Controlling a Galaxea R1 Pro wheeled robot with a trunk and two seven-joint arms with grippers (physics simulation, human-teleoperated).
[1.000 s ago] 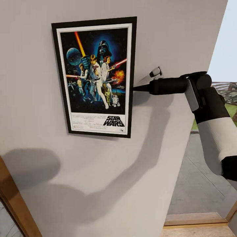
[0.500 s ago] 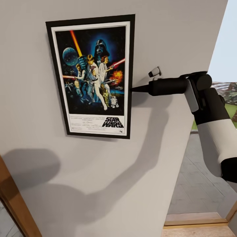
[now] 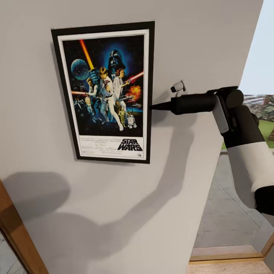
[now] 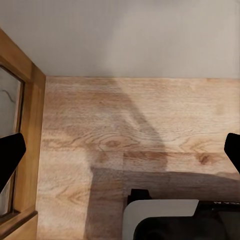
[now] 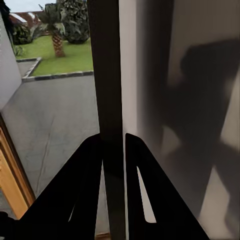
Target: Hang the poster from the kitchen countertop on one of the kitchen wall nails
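Note:
The Star Wars poster (image 3: 104, 91) stands upright, a little way off the pale grey wall (image 3: 114, 213). My right gripper (image 3: 154, 107) is shut on the middle of its right edge, with the arm reaching in from the right. In the right wrist view the black frame edge (image 5: 106, 75) runs between the two closed fingers (image 5: 87, 190) of the gripper (image 5: 114, 145). No wall nail shows; whatever is behind the poster is hidden. The countertop is out of view. My left gripper (image 4: 120, 152) hangs open over the wooden floor (image 4: 150, 115), holding nothing.
A wooden door frame (image 3: 15, 232) slants up at the lower left. The wall ends at the right, where an opening shows grey paving (image 3: 228, 220), a wooden threshold (image 3: 228, 253) and grass. The robot's base (image 4: 170, 220) shows below the left gripper.
The poster has slid a little leftward along the wall, rising slightly and then dropping again. My right gripper went with it, still shut on the edge.

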